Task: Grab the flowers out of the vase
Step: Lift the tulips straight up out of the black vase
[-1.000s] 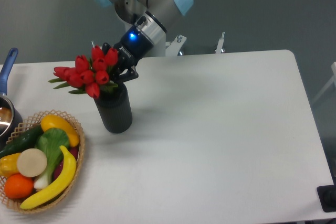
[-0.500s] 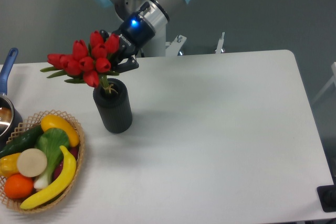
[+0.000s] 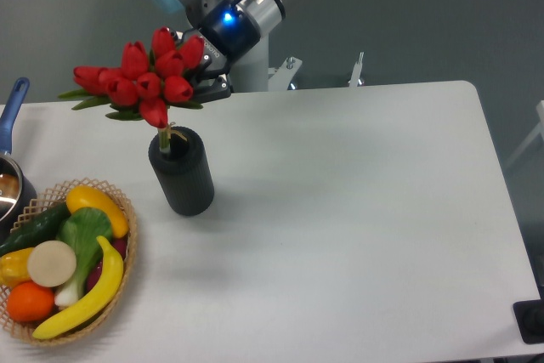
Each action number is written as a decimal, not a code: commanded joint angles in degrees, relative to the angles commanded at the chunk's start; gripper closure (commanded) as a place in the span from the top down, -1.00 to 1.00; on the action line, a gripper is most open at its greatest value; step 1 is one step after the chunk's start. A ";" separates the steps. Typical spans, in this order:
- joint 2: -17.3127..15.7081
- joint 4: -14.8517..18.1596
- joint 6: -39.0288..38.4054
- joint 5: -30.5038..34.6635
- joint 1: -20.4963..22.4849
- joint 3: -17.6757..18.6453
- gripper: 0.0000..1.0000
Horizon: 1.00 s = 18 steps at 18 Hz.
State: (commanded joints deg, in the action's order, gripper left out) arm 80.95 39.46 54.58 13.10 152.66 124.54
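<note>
Room: a grey-green wall behind a white table (image 3: 357,210) that fills most of the frame.

Arm: it reaches down from the top centre, with a blue light glowing on its wrist.

Claw: the gripper (image 3: 202,70) sits in the upper left, clenched on the flowers from their right side, just behind the red heads.

Flowers: the flowers (image 3: 144,82) hang in the air in the upper left, red buds bunched together with green leaves poking out toward the left edge. The heads lie left of the claw; the pale stems run down and slightly right from them.

Vase: the vase (image 3: 182,172) stands upright on the table, left of centre, directly below the bunch.

Stems and mouth: the lower ends of the stems (image 3: 164,140) dip into the round opening, so the bunch is not yet free of it.

What the lift turns on: the stems point nearly straight down into the vase, so I judge the pull should go upward along that line; a sideways drag could catch the rim and tip the vase.

Progress: grasp made, bunch mostly raised, only the stem ends left to clear, by my reckoning.

Nearby: a wicker basket (image 3: 127,244) of fruit and vegetables in the lower left, and a blue-handled pot (image 3: 10,116) at the left edge, both apart from the vase.
</note>
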 joint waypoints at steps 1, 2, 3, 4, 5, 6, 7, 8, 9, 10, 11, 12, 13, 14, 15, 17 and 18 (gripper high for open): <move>-0.53 0.00 -0.09 0.00 0.35 0.00 -0.65; -0.62 0.00 -0.26 -0.09 0.79 0.00 -0.65; -0.88 0.00 -0.44 -0.09 1.23 0.00 -0.65; -1.06 0.00 -0.44 -0.17 1.41 -0.09 -0.65; -1.23 0.00 -0.44 -0.09 1.58 -0.09 -0.65; -1.32 -0.09 -0.44 -0.09 2.02 -0.17 -0.65; -1.41 -0.09 -0.35 -0.09 2.37 -0.35 -0.64; -1.58 -0.09 -0.53 -0.09 2.81 -1.31 -0.64; -1.59 0.00 -1.05 -0.26 2.90 -2.19 -0.63; -1.50 0.00 -2.27 -0.26 3.60 -3.07 -0.63; -1.41 0.00 -3.59 -0.26 4.21 -3.69 -0.63; -1.32 0.00 -4.21 -0.26 4.48 -4.30 -0.63; -1.15 0.00 -4.22 -0.26 4.57 -4.83 -0.63; -0.97 0.00 -4.31 -0.26 5.01 -5.36 -0.63; -0.80 0.00 -4.22 -0.18 5.27 -6.06 -0.63; -0.71 0.00 -4.66 -0.09 5.54 -7.55 -0.63; -0.62 0.00 -5.18 0.00 5.54 -8.43 -0.63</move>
State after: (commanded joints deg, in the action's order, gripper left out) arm 80.33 39.46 49.40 13.09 158.20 116.11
